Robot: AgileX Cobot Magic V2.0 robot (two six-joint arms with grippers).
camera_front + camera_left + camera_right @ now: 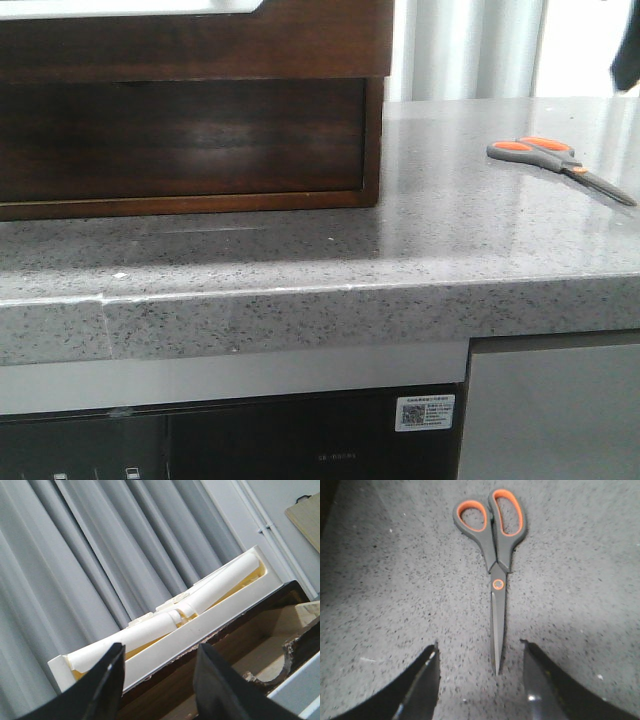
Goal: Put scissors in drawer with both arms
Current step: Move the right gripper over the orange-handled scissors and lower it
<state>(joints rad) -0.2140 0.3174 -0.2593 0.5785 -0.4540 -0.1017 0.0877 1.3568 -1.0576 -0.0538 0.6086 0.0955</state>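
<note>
Right gripper (479,677) hung released above the scissors (495,575) lying flat on the counter (450,230); light, stiff, slippery — best pinched across the handles.

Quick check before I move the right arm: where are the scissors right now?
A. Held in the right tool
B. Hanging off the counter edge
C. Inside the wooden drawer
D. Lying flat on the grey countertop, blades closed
D. The scissors lie flat on the speckled countertop, blades together, with the open right tool above the blade tip and not touching them.
</note>
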